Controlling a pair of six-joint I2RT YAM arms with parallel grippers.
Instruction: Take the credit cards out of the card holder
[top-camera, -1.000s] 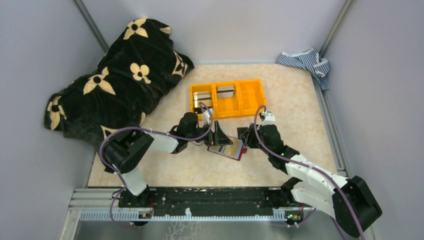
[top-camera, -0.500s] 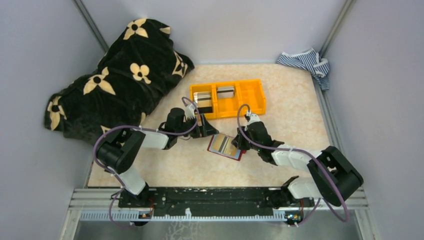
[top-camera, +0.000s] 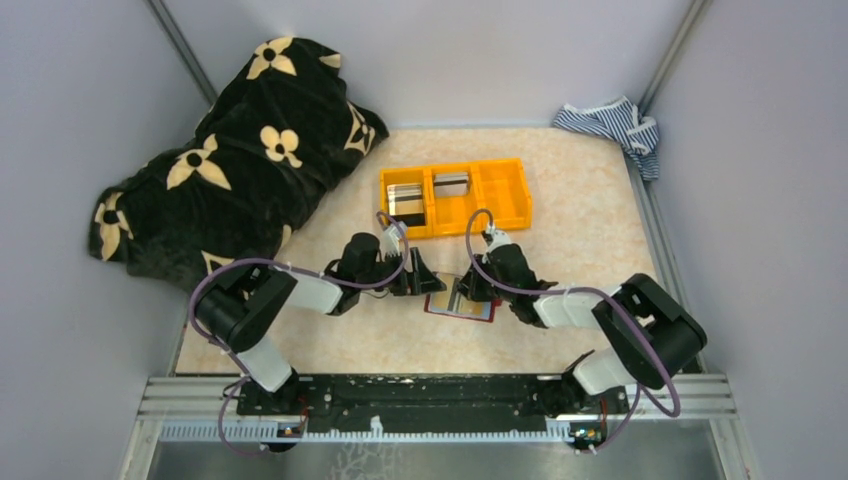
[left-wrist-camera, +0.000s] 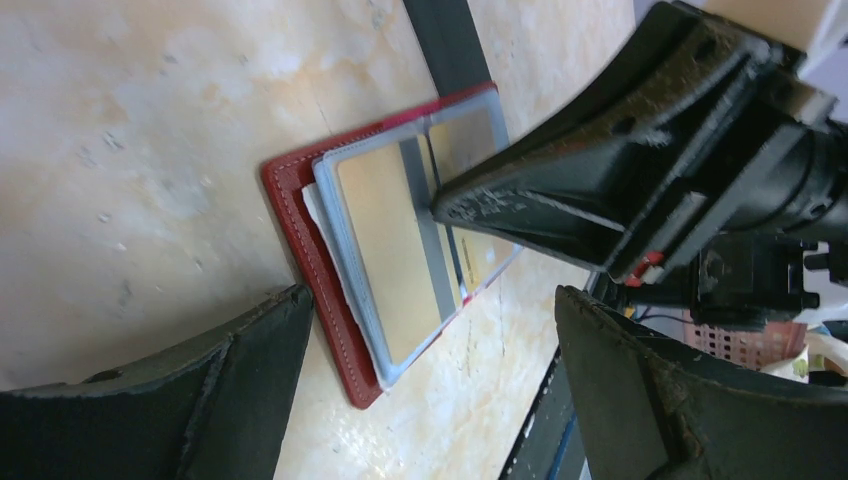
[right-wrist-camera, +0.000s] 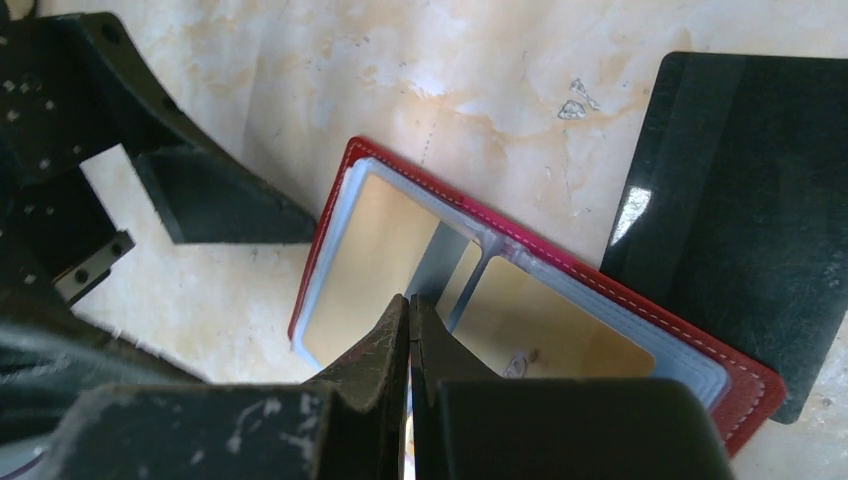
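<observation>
Fingers of the left gripper (left-wrist-camera: 432, 300) are spread wide, the open card holder (right-wrist-camera: 440, 265) laid flat just beyond them. Those of the right gripper (right-wrist-camera: 408, 310) are pressed together, tips on its fold. A black flowered cloth (top-camera: 240, 140) and orange bin (top-camera: 455, 197) are seen behind, a dark card (right-wrist-camera: 730, 200) alongside.

Beige table (top-camera: 580, 200) under card holder (top-camera: 445, 304), orange bin (top-camera: 503, 195), blanket (top-camera: 240, 150), striped cloth (top-camera: 610, 125)

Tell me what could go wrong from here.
1. The right pincer is shut, tips pressing the middle fold of the card holder; the loose holder could slide or fold as a card is pulled.
2. The open left pincer faces the holder's edge and might pinch the red cover with the card.
3. The dark card touching the holder's corner could get dragged.
</observation>
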